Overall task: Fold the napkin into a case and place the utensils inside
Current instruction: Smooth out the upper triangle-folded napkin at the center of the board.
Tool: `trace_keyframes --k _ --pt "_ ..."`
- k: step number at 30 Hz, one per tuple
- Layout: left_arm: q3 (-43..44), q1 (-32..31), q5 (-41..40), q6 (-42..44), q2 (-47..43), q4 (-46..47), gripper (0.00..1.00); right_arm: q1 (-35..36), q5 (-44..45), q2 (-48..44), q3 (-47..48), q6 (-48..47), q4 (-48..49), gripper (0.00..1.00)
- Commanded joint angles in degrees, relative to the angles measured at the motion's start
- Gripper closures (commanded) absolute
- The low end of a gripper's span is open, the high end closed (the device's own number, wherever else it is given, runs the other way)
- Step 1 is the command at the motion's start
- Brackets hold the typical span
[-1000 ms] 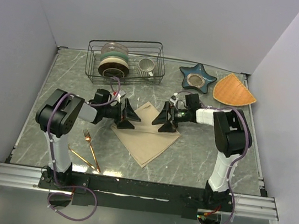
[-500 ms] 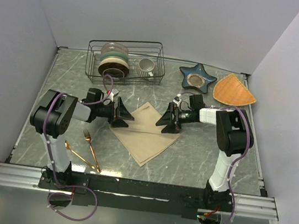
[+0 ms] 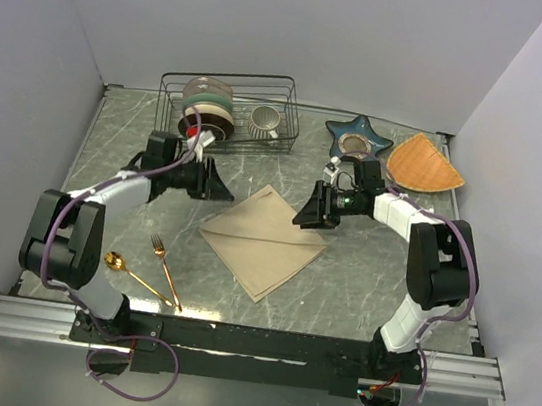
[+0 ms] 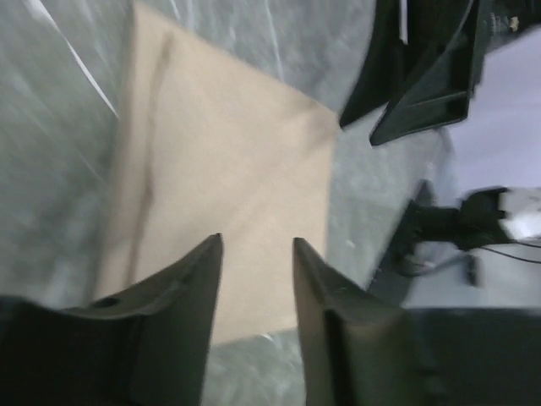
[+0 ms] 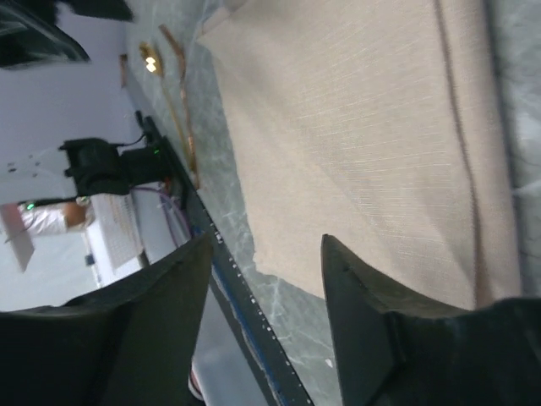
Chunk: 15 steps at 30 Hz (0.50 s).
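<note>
Nearest the arm bases, past the ribbed metal rail [image 3: 251, 342], a thin gold fork [image 3: 167, 268] and a gold spoon [image 3: 130, 272] lie on the grey-green, marble-veined table [image 3: 362, 276]. Both are shiny. Their handles meet towards the near edge, and the fork's tines and the spoon's oval bowl fan away to the left. They are well apart from the napkin [image 3: 263, 242], which lies flat at the middle of the table as a beige-tan diamond, one corner pointing at the bases. It is a soft cloth with a fine visible weave, and a straight fold line crosses it from its left corner to its right corner. The left gripper [image 3: 219, 188] sits beyond the napkin's left side. Its two matte black, wedge-shaped fingers stand apart with nothing between them, and the left wrist view shows cloth through the gap. The right gripper [image 3: 307, 216] sits at the napkin's far right edge with its black jaws also parted and empty. Its tips do not touch the cloth. Farther back on the left is a dark wire rack [image 3: 172, 113], a box of thin rods. It holds round plates [image 3: 207, 108] standing on edge in cream, green and brown, and beside them a ridged pale cup [image 3: 265, 121]. To the right, near the back wall, is a glossy dark-blue star-shaped dish [image 3: 341, 132] with a pale centre. Next to it lies an orange woven mat [image 3: 425, 164] shaped like a wedge with one rounded side.
</note>
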Motion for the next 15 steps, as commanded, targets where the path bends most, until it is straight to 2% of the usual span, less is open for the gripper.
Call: trace_keyframes --k 1,4,8,15 --pt "10.9 -2.3 -12.0 15.2 2.6 -11.6 0.63 -0.2 7.6 -2.3 1.8 -0.7 -1.2 0.49" --pt "19.9 -5.9 -16.9 19.2 8.3 -16.6 0.66 0.3 9.7 -1.8 1.8 0.7 -0.3 0.52" --pt "25.7 -10.6 -21.7 21.5 14.2 -17.8 0.64 0.7 10.3 -1.3 1.7 1.5 0.1 0.53" --pt "34.1 -13.9 -24.8 23.2 23.6 -17.8 0.62 0.8 10.1 -0.8 1.5 0.9 0.1 0.53"
